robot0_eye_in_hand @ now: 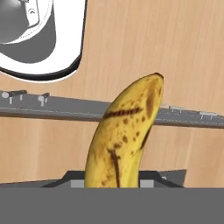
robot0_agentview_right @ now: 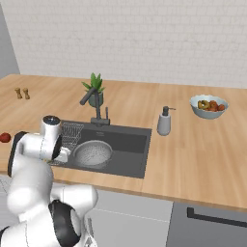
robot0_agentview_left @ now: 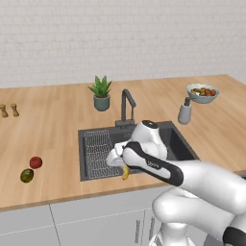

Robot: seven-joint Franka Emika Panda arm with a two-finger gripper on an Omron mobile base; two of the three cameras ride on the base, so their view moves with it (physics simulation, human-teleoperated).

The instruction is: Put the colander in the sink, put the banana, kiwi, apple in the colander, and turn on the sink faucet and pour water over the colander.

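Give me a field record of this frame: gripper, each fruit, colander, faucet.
gripper: shut on the banana, which sticks out from between the jaws
banana position: hanging over the front edge of the sink, its tip visible below the arm
colander: in the sink basin, upright, nothing in it
apple: on the counter left of the sink
kiwi: on the counter beside the apple, nearer the front edge
sink faucet: behind the basin, no water seen running
wire rack: in the left part of the sink
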